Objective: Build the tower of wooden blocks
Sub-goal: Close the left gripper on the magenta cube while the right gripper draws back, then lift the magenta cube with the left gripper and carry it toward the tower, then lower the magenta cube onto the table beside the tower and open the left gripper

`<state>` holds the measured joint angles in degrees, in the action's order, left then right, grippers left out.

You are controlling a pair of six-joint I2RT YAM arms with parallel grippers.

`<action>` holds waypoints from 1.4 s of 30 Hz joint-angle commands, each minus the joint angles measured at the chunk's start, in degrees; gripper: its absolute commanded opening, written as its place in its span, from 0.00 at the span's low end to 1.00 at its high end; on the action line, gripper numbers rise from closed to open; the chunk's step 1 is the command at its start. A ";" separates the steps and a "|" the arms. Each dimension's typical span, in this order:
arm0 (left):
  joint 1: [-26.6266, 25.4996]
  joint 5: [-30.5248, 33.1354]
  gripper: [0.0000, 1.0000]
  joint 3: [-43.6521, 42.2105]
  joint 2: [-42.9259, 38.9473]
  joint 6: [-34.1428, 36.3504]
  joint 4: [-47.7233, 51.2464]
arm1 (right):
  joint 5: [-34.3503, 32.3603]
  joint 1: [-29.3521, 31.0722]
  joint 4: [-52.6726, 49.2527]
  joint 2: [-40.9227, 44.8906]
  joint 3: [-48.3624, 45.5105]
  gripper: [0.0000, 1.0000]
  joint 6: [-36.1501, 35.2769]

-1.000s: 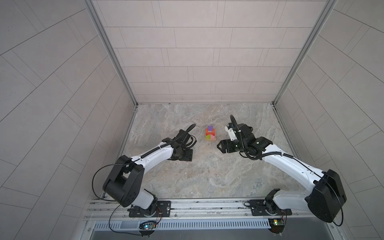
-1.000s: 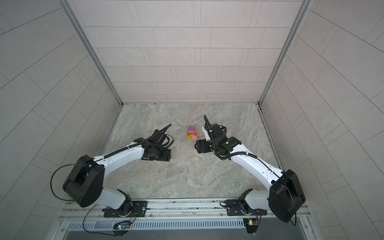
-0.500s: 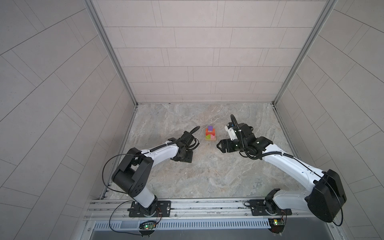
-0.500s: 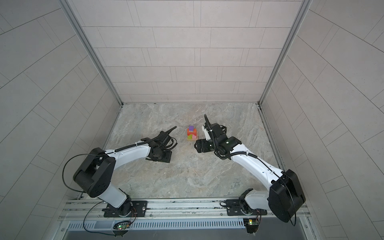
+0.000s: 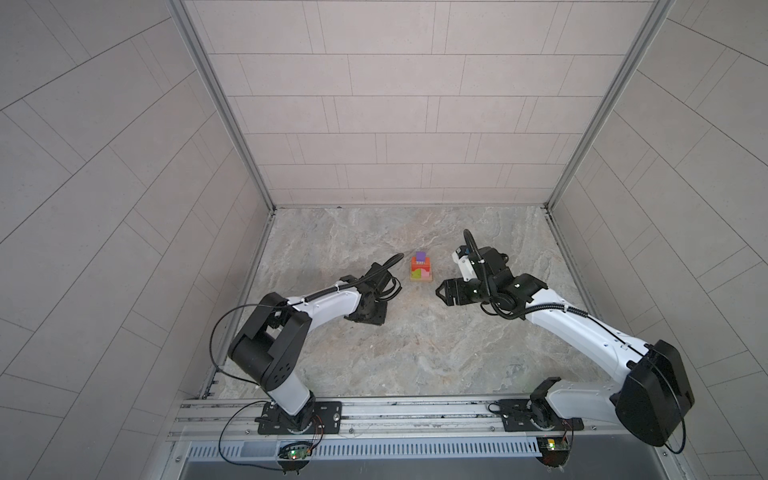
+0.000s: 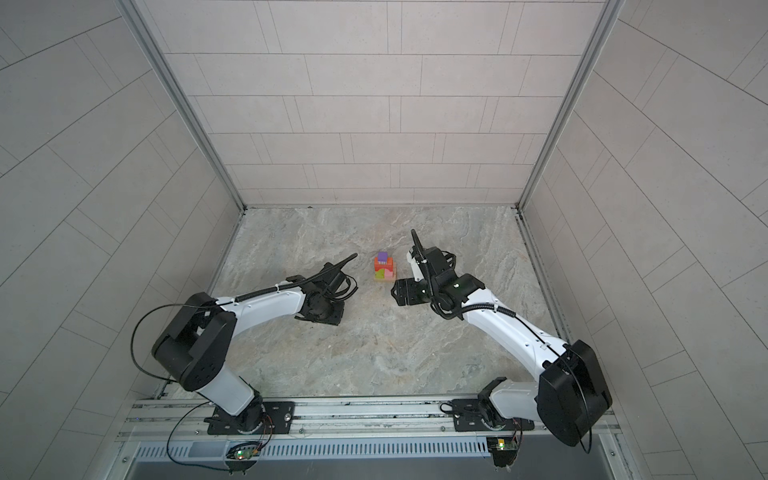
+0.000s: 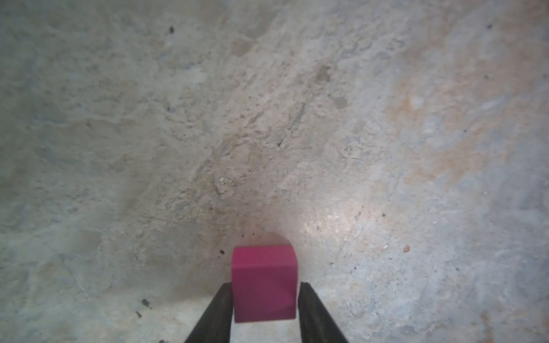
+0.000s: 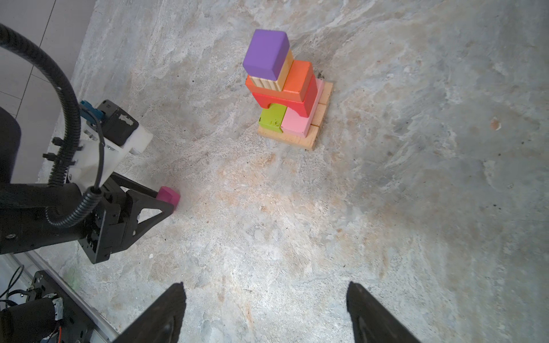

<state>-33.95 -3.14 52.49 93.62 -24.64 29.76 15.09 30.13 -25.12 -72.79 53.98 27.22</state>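
Blocks are nearly all stacked on the marble-patterned table; one is apart from the stack.

On the left, the left gripper points down at the table. Its two dark fingers press on both sides of the magenta cube, so it is gripping this cube. The cube is low, at the table surface; whether it still touches the table I cannot tell. From the right wrist view the same cube shows between the tips of the left gripper, well apart from the stack, to its left and nearer. Compared with one second ago, the elbow of the left arm has shifted a little toward the middle, while the wrist is at almost the same place.

In the middle, a little far, stands the tower, seen in both top views. It looks upright. Its base is flat tan bars. On them lie the green block and the pink block side by side, then the red arch, the orange block, the ridged tan piece and on top the purple cube. It has not changed.

On the right, the right gripper has its fingers wide apart with nothing between them. It is just right of the tower and nearer, not touching it, at the same place as before.
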 commanded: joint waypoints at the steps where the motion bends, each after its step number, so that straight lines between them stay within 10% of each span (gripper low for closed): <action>1: -0.58 0.51 0.36 2.11 0.86 -0.22 0.04 | -0.46 -0.53 -1.06 2.08 -0.45 0.86 0.29; 25: -8.07 0.84 0.27 18.41 13.30 -7.05 2.36 | -3.21 -4.45 -5.69 4.67 -2.91 0.85 0.02; 42: -9.46 0.99 0.60 20.52 12.56 -7.63 5.96 | -3.39 -5.20 -7.66 2.93 -3.71 0.83 6.41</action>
<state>-43.20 -3.07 71.26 108.31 -32.71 32.05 11.79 25.06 -31.59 -69.54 50.37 30.83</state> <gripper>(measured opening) 0.586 0.834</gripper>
